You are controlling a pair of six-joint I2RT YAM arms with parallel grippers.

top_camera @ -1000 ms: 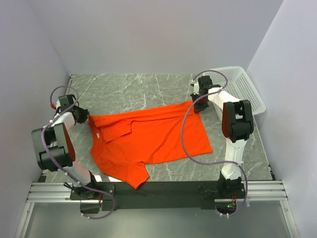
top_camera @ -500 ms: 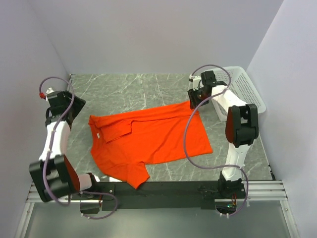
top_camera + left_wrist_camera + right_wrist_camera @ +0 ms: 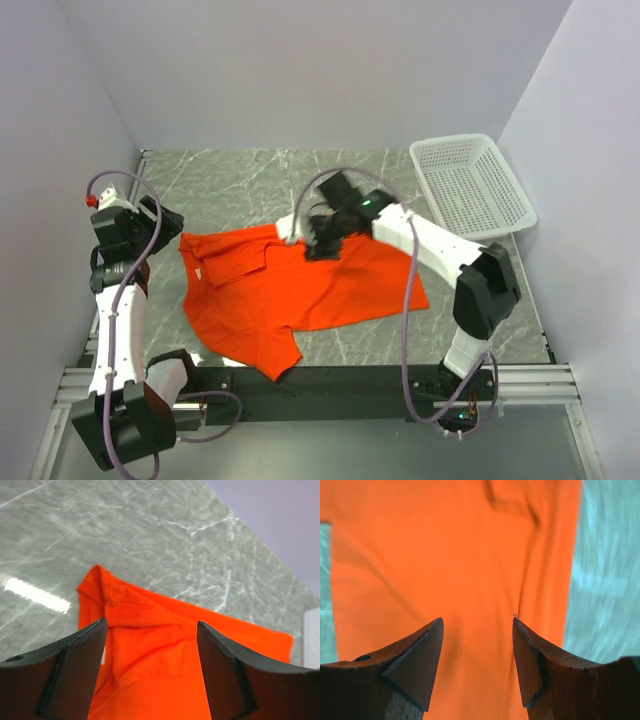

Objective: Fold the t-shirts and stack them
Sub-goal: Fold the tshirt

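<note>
Across the middle of a grey, white-veined, marble-patterned tabletop (image 3: 250,175) lies one orange-red t-shirt (image 3: 320,290), spread nearly flat. The slab is smooth and glossy, and it carries a bright streak of glare in the left wrist view. The cloth is thin, soft and matte, creased in shallow ridges. A flap is folded over on its far left part, and one lobe reaches the dark strip along the near edge. The shirt's colour is even and unpatterned, and its outline is broad and irregular.

A white plastic mesh basket (image 3: 470,185), rectangular with flared walls, stands in the far right corner, apart from the shirt. Plain pale lilac walls (image 3: 300,70) close the space on three sides. A ribbed aluminium rail (image 3: 320,385) runs along the near edge, and looped greyish-purple cables (image 3: 405,320) trail over the white-and-black arms.

The left gripper (image 3: 150,630) hangs by the shirt's far left corner. Its dark, wedge-shaped fingers are set wide with nothing between them. The right gripper (image 3: 477,622) is over the shirt's far middle, jaws likewise spread wide, with only orange cloth showing through the gap. Its tips are well clear of the fabric.
</note>
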